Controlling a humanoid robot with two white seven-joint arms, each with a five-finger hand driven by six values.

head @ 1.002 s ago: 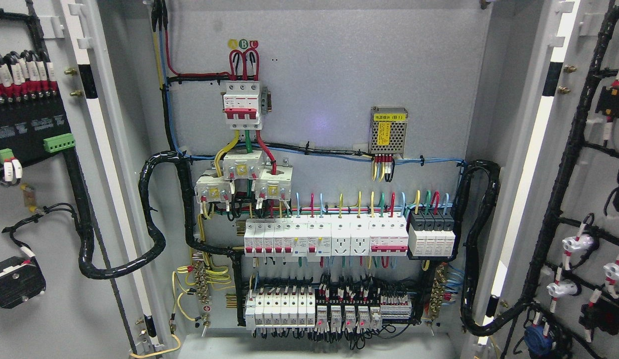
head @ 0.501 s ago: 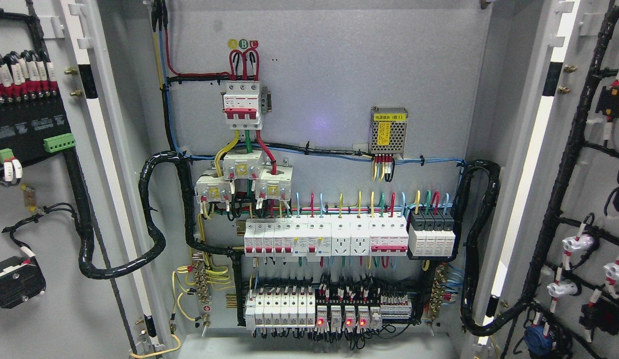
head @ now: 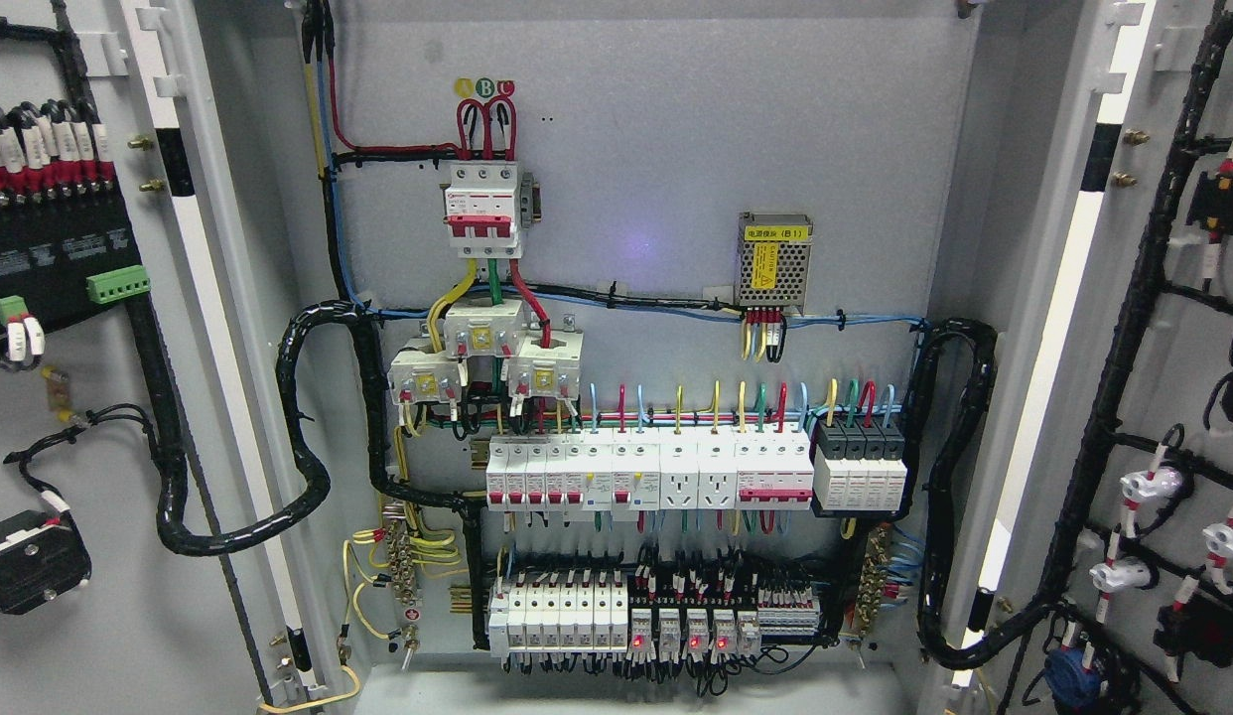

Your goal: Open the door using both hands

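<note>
Grey steel doors stand swung wide either side of the breaker row (head: pixel 648 475): left door (head: pixel 70 417), right door (head: pixel 1172 397). Neither robot hand is in view, so finger state cannot be told. Opening looks finished; nothing remains but withdrawal.

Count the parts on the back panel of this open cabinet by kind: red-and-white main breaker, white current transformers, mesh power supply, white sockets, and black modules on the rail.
Red-and-white main breaker: 1
White current transformers: 3
Mesh power supply: 1
White sockets: 2
Black modules: 4
Total: 11
</note>
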